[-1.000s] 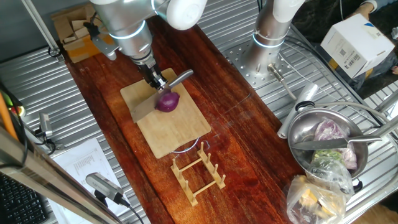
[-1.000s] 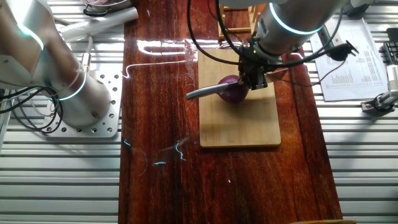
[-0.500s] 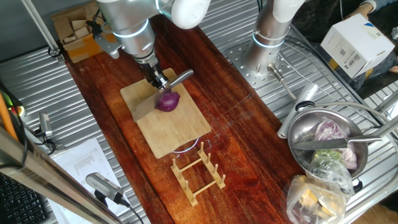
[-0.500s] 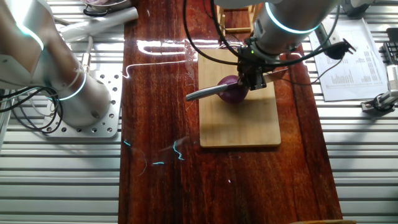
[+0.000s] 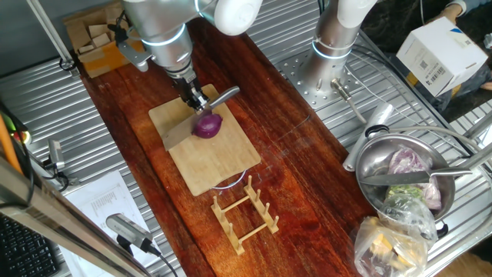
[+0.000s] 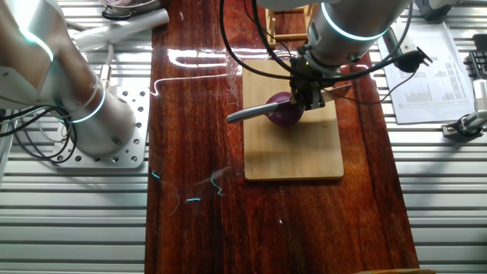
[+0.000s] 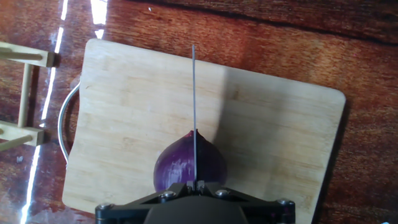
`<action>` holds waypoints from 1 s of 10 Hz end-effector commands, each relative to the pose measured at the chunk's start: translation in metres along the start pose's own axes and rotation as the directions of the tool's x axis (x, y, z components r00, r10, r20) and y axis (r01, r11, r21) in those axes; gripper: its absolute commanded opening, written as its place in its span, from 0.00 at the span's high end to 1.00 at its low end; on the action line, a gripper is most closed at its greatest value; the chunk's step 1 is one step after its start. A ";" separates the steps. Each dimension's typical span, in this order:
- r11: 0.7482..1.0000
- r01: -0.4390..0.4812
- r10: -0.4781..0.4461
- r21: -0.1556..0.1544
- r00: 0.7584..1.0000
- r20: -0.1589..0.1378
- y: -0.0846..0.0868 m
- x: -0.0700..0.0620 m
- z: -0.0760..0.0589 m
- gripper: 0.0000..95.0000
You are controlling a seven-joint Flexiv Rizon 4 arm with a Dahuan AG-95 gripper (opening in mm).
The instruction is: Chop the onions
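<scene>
**A:** What is shown, and where is the task's thing placed?

**B:** One red onion (image 7: 189, 165) is seen low in the centre of the hand view, resting on the bamboo board (image 7: 124, 124). A knife (image 7: 194, 112) is held edge-down across it, its blade lined up with the onion's tip. In one fixed view the onion (image 5: 207, 125) sits left of centre, directly under the gripper (image 5: 197, 101).

**A:** How is the hand described?

**B:** The gripper (image 6: 313, 97) is clamped on the knife (image 6: 255, 112), whose handle juts toward the left of the frame. The fingers themselves are largely hidden by the housing, so the clamping is judged from the knife being carried.

**A:** What could go wrong?

**B:** The onion is round, glossy and unrestrained. If the blade is pressed slightly off the crown, the bulb may be rolled or squirted sideways rather than split. The board (image 5: 201, 146) lies loose on polished wood and could be shifted under load. A knife held only by two fingers might also be twisted in the grasp.

**A:** What is counted?

**B:** One onion, two knives, one board, one wooden rack (image 5: 246, 212) at lower centre, one steel bowl (image 5: 369, 165) at the right edge, and one second robot base (image 5: 329, 58) at upper right.
</scene>
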State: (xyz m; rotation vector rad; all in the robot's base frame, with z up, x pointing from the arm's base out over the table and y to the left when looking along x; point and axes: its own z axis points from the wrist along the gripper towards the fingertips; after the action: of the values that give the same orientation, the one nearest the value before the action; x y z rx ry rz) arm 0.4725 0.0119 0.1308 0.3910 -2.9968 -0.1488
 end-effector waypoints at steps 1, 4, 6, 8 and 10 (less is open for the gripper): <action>1.000 -0.004 0.004 0.003 1.000 0.007 -0.001 0.000 0.020 1.00; 1.000 -0.007 0.007 0.005 1.000 0.013 -0.001 0.000 0.020 1.00; 1.000 -0.011 0.011 0.005 1.000 0.014 -0.001 0.000 0.019 1.00; 1.000 -0.012 0.012 0.006 1.000 0.015 -0.001 0.000 0.019 1.00; 1.000 -0.012 0.012 0.007 1.000 0.019 -0.001 0.000 0.019 1.00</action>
State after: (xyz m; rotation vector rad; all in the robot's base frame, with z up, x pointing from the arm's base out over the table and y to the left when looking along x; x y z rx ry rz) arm 0.4719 0.0118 0.1308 0.3741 -3.0186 -0.1410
